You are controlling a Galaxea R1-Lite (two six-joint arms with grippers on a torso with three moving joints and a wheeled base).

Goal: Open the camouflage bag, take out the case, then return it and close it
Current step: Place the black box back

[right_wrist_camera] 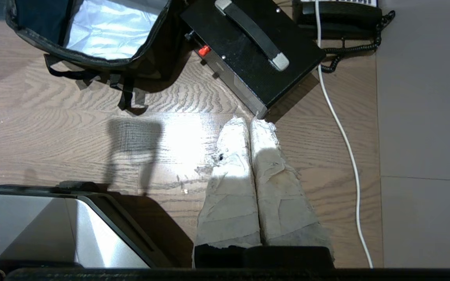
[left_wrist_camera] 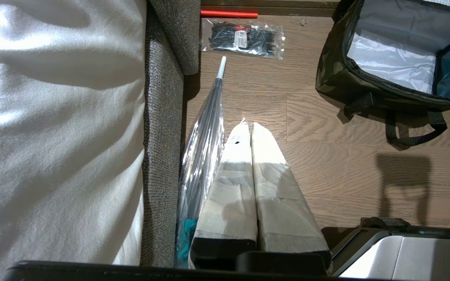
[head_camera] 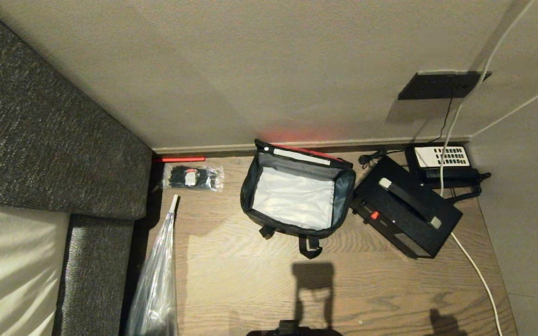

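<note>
The camouflage bag (head_camera: 250,196) stands open on the wooden floor close to the wall, its lid (head_camera: 306,154) tipped back and showing a red edge. Silver lining fills the inside, and the case, a black box, stands on the floor right of the bag. The left wrist view shows the bag's camouflage side (left_wrist_camera: 332,74), and its dark front rim (right_wrist_camera: 92,61) is in the right wrist view. My left gripper (left_wrist_camera: 247,125) hangs shut and empty over bare floor, left of the bag. My right gripper (right_wrist_camera: 247,120) is shut and empty too, just short of the black box's corner. Neither gripper shows in the head view.
A grey sofa (head_camera: 40,140) lines the left side, with a clear plastic-wrapped umbrella (head_camera: 157,280) lying along it. A packet of black ties (head_camera: 193,178) and a red stick (head_camera: 179,159) lie by the wall. Right of the bag are the black box with a handle (head_camera: 404,210), a telephone (head_camera: 439,158) and a white cable (head_camera: 477,270).
</note>
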